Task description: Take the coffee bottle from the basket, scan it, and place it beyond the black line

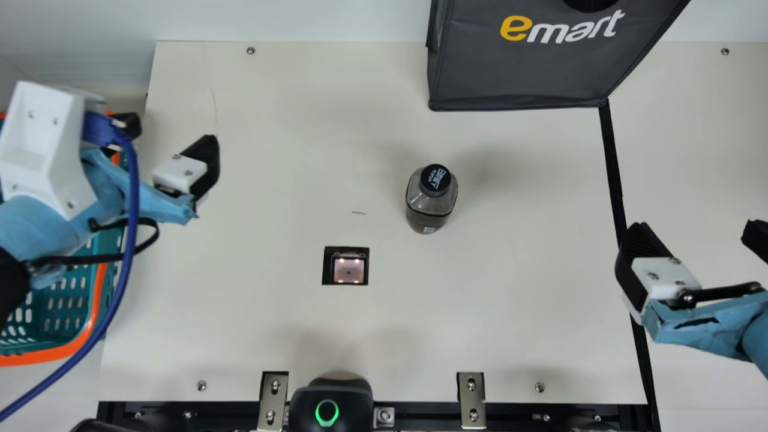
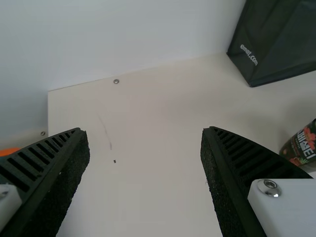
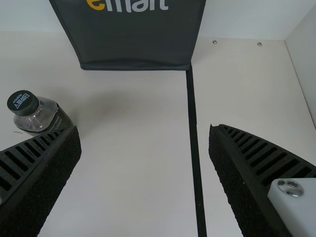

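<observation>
Teal plastic walls and an orange rim are shown by the basket point(image 1: 42, 357), at nine o'clock from the scanner window point(image 1: 349, 271); it is cut off by the main view's edge and partly covered by the left arm point(image 1: 48, 234), so its contents cannot be made out. The dark grey bag point(image 1: 516, 72), at one o'clock from the coffee bottle point(image 1: 429, 204), is cropped at its top, and its inside is hidden. Part of the black line point(image 1: 612, 162) is covered by the right pincer point(image 1: 696, 228).

The coffee bottle is stood upright on the surface point(image 1: 270, 330), between one and two o'clock from the scanner window and short of the black line. Its lower part is hidden behind a finger in the right wrist view. Pale lettering is carried on its black cap, and red floral print on its dark label; yellow and white lettering is printed on the bag.

The left pincer point(image 1: 170, 135), at ten o'clock from the scanner window, is spread wide, with nothing held. The right pincer, at three o'clock, is likewise parted widely and nothing is gripped.
</observation>
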Controlling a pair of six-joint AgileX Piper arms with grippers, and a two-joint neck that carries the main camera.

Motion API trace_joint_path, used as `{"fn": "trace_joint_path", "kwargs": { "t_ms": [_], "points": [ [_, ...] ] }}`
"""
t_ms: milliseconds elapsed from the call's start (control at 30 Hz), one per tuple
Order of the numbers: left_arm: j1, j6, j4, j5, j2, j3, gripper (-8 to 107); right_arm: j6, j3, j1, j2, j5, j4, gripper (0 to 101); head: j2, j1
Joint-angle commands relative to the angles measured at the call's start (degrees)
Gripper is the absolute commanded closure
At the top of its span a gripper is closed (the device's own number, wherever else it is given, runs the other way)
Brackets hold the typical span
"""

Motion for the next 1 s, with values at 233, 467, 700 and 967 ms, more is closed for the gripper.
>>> {"fn": "trace_joint_path", "kwargs": {
  "t_ms": [233, 467, 700, 967],
  "points": [
    [6.5, 6.4, -3.0, 1.2, -3.3, 0.7, 9, 0.0, 0.0, 0.0, 0.0, 0.1, 0.0, 10, 0.1, -1.5],
    [10.6, 11.8, -6.2, 2.2, -6.5, 2.4, 9, 0.0, 0.0, 0.0, 0.0, 0.1, 0.0, 10, 0.1, -1.5],
    [16.3, 18.0, -11.1, 4.8, -9.9, 4.3, 9, 0.0, 0.0, 0.0, 0.0, 0.1, 0.0, 10, 0.1, -1.5],
    [25.8, 27.6, -19.2, 10.6, -15.2, 7.1, 9, 0.0, 0.0, 0.0, 0.0, 0.1, 0.0, 10, 0.1, -1.5]
  ]
}}
